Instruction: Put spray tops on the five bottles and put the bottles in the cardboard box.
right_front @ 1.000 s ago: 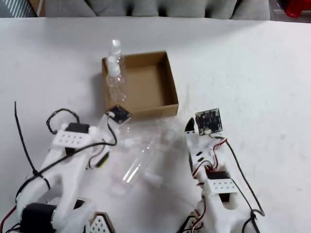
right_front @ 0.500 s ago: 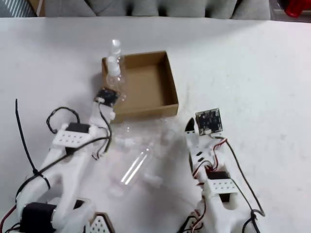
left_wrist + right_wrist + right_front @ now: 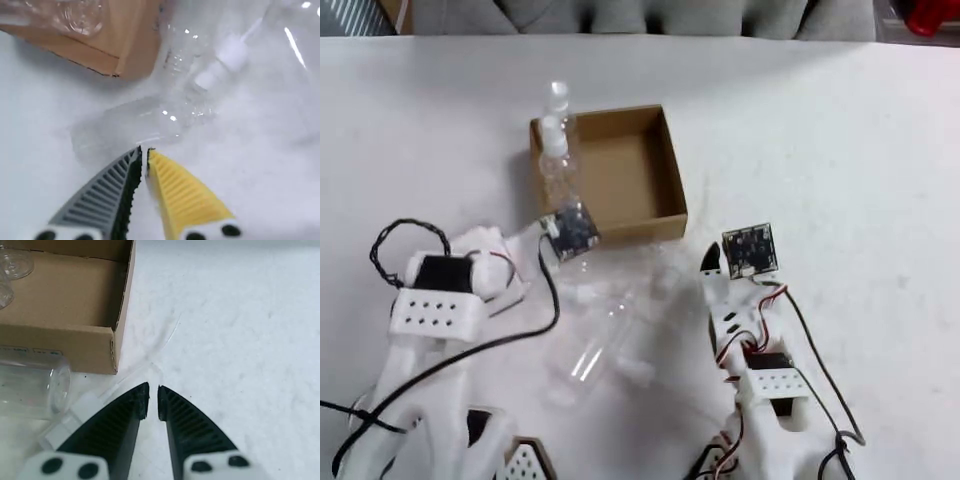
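Two clear bottles (image 3: 559,175), each fitted with a white spray top (image 3: 553,138), stood upright inside the open cardboard box (image 3: 630,175), along the wall on the left arm's side. The box sat near the middle of the white desk (image 3: 840,150).

Just in front of the box, between the two arms, several loose bottles (image 3: 605,330) lay on their sides in a clear jumble, with a loose spray top (image 3: 220,70) and its thin stem among them.

The left pincer (image 3: 143,152) was closed, its grey and yellow fingers pressed together with nothing between them. Its tips were right at the side of one lying bottle (image 3: 140,117), close to the box's front corner; whether they touched it could not be told.

The right pincer (image 3: 151,392) was drawn almost fully together as well, gripping nothing. Its black fingers hung over bare desk just off the box's other front corner. Beside it another lying bottle (image 3: 30,385) rested near the box's front wall, and a thin clear tube (image 3: 167,340) lay across the desk ahead of the tips.

Seen from above, the right arm (image 3: 760,340) stood to one side of the jumble and the left arm (image 3: 435,310), trailing a looped black cable (image 3: 395,240), to the other. A grey sofa (image 3: 670,15) ran along the desk's far edge.
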Robot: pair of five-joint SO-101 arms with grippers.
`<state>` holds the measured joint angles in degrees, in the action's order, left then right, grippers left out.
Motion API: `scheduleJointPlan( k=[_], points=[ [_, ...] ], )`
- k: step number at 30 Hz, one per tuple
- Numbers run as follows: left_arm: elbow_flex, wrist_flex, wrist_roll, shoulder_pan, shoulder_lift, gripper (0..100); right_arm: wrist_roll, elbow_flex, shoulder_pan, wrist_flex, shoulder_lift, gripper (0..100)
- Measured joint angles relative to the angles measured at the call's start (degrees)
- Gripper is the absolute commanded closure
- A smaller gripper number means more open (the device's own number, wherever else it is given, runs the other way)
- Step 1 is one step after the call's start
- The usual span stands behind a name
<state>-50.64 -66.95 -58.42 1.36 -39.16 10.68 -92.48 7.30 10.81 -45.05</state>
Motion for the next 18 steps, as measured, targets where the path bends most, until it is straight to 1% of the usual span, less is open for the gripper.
scheduleJointPlan(
  k=[2, 4, 6, 8, 10, 13, 16, 18],
  points=[
    [0.0, -0.53, -3.34, 0.53, -0.18, 80, 0.0, 0.0, 0.0, 0.0, 0.0, 98.4],
    [0.0, -1.85, -6.86, 1.41, -0.26, 75, 0.0, 0.0, 0.0, 0.0, 0.0, 98.4],
    [0.0, -3.87, -11.6, 2.29, -0.53, 75, 0.0, 0.0, 0.0, 0.0, 0.0, 98.4],
    [0.0, -5.71, -18.55, 3.69, -0.7, 78, 0.0, 0.0, 0.0, 0.0, 0.0, 98.4],
    [0.0, -7.12, -28.22, 5.36, -0.7, 80, 0.0, 0.0, 0.0, 0.0, 0.0, 98.4],
    [0.0, -7.82, -41.49, 8.09, -0.7, 79, 0.0, 0.0, 0.0, 0.0, 0.0, 98.4],
    [0.0, -7.82, -49.49, 10.37, -0.7, 79, 0.0, 0.0, 0.0, 0.0, 0.0, 98.4],
    [0.0, -7.82, -52.48, 11.43, -0.7, 79, 0.0, 0.0, 0.0, 0.0, 0.0, 98.4]
  ],
)
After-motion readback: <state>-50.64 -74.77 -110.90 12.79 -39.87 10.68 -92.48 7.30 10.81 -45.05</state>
